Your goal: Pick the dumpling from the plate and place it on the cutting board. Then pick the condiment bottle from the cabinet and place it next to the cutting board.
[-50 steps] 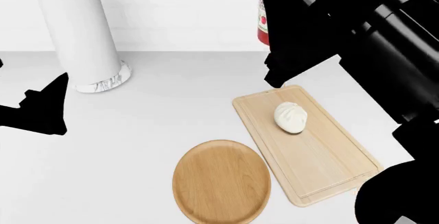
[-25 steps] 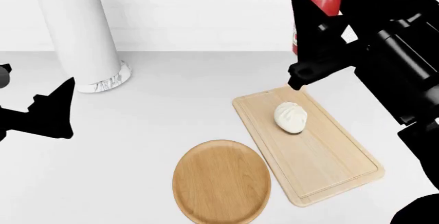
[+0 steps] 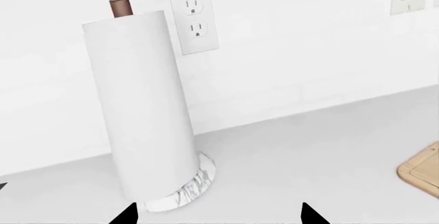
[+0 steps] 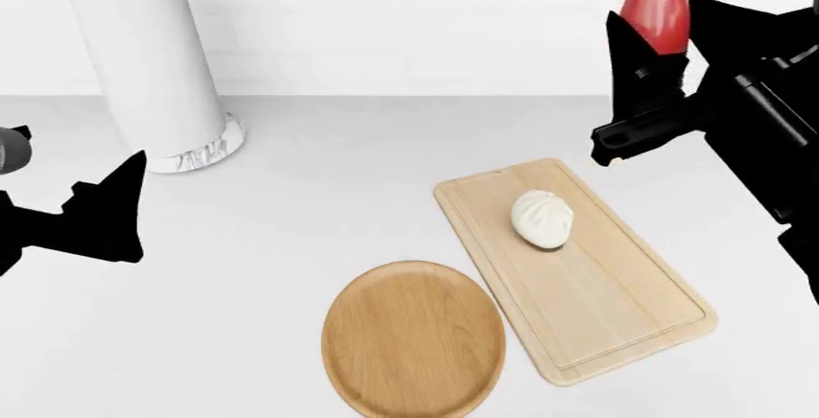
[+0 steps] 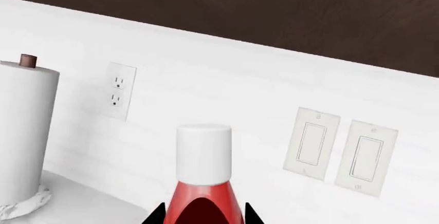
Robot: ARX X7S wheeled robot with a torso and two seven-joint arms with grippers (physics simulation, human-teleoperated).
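Observation:
The white pleated dumpling (image 4: pixel 543 219) lies on the pale rectangular cutting board (image 4: pixel 615 313) at centre right of the head view. To the board's left, the round wooden plate (image 4: pixel 412 339) lies bare. My right gripper (image 4: pixel 649 78) is shut on the red condiment bottle (image 4: pixel 655 11), held upright in the air beyond the board's far right corner; in the right wrist view the bottle (image 5: pixel 204 203) with its white cap fills the space between the fingertips (image 5: pixel 154 217). At the left of the head view my left gripper (image 4: pixel 122 202) hovers open above the counter, holding nothing.
A paper towel roll (image 4: pixel 148 54) on a marble base stands at the back left, close to my left gripper and also large in the left wrist view (image 3: pixel 141 111). The wall behind carries an outlet (image 3: pixel 193 18) and light switches (image 5: pixel 343 149). The cutting board's corner (image 3: pixel 422 168) shows there too.
My right arm has carried the condiment bottle rightward across the back of the counter, past the board's far edge. The left gripper has shifted slightly right. Dumpling, board and plate have not moved.

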